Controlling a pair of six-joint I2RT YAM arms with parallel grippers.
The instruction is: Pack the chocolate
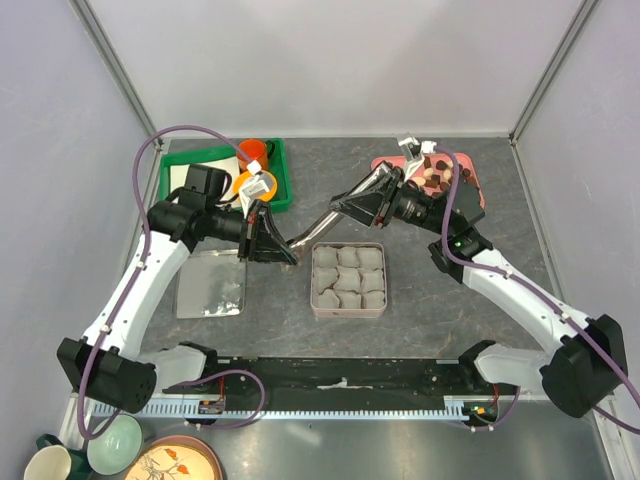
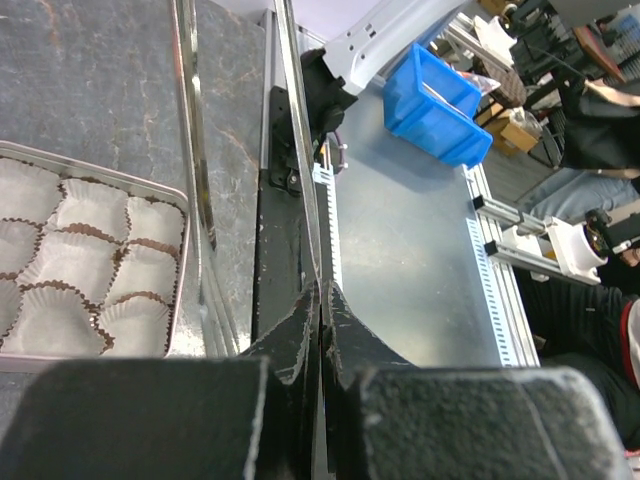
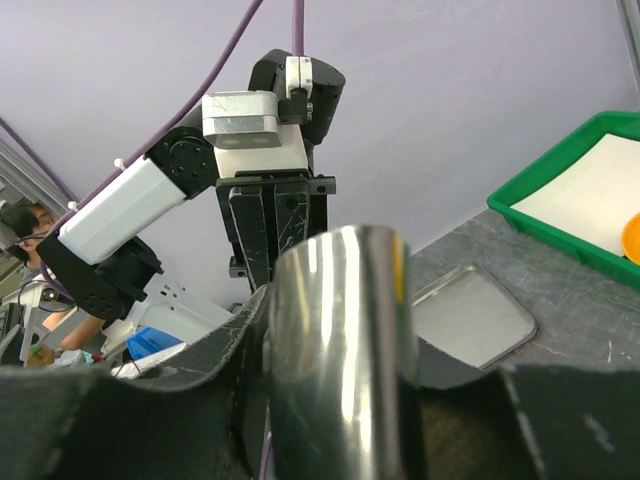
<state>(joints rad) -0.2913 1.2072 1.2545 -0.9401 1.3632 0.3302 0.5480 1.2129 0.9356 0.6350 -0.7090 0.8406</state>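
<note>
The chocolate (image 1: 436,176), small dark and pale pieces, lies on a pink plate (image 1: 474,187) at the back right. A square tin (image 1: 347,312) holds several grey paper cups (image 1: 347,278); these also show in the left wrist view (image 2: 90,262). Metal tongs (image 1: 314,228) stretch between both grippers above the tin's back left corner. My left gripper (image 1: 287,250) is shut on one thin arm of the tongs (image 2: 298,180). My right gripper (image 1: 340,208) is closing on the shiny curved end of the tongs (image 3: 340,340).
The tin's lid (image 1: 210,283) lies flat to the left of the tin. A green tray (image 1: 278,180) with orange cups (image 1: 252,152) and a white sheet sits at the back left. Bowls and a mug stand off the table at the bottom left.
</note>
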